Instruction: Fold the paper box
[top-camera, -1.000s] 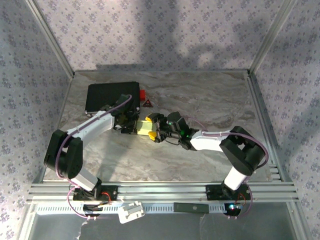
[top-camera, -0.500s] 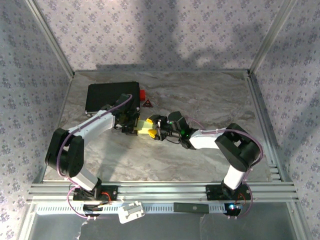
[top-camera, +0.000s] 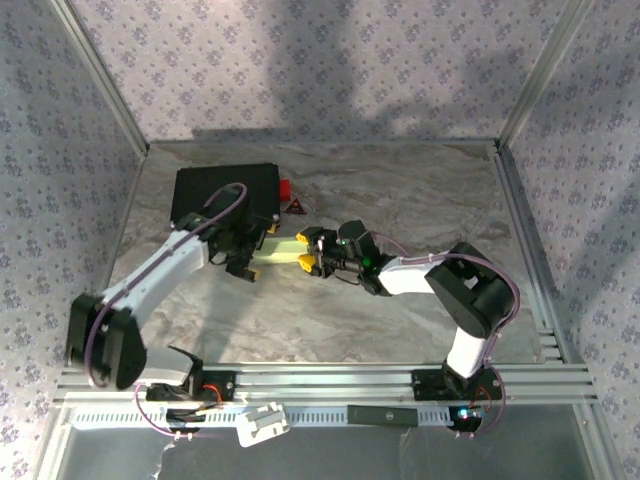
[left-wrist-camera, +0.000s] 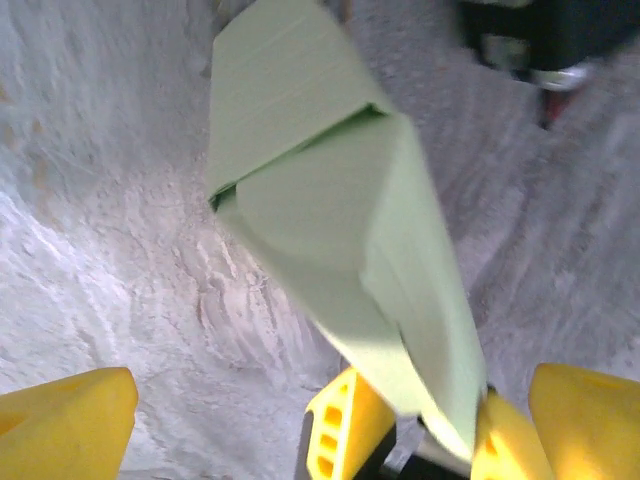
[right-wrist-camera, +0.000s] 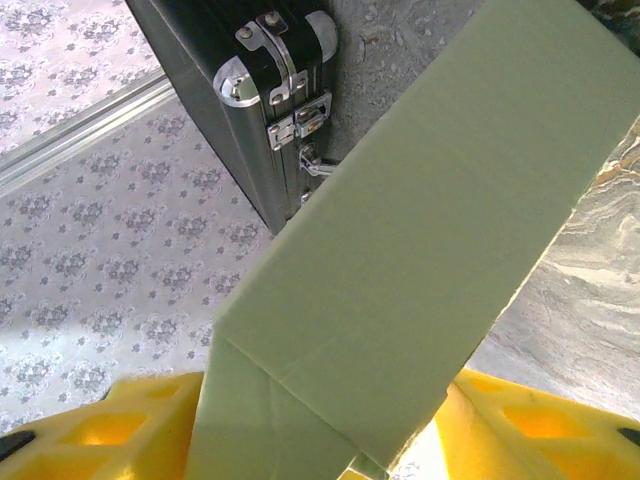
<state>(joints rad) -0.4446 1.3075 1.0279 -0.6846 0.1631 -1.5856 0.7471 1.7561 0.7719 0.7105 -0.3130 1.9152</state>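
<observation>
The paper box (top-camera: 283, 249) is a pale yellow-green folded piece lying lengthwise between the two grippers, mid-table. My right gripper (top-camera: 303, 252) is shut on its right end. In the right wrist view the box (right-wrist-camera: 420, 250) runs out from between the yellow fingers (right-wrist-camera: 530, 430). My left gripper (top-camera: 250, 262) stands open just left of the box. In the left wrist view its wide-apart fingers (left-wrist-camera: 60, 420) flank the box (left-wrist-camera: 330, 200), whose narrow end is pinched by the right gripper's finger (left-wrist-camera: 345, 430). One end of the box shows a folded flap.
A black rectangular case (top-camera: 222, 193) with metal latches (right-wrist-camera: 285, 110) lies at the back left, close behind the left gripper. A small red object (top-camera: 285, 190) and a dark triangular piece (top-camera: 298, 208) sit beside it. Patterned walls enclose the marbled table (top-camera: 420, 190).
My left arm has swung back to the left, and its gripper has come off the box. The right gripper still holds the box, whose left part now shows bare.
</observation>
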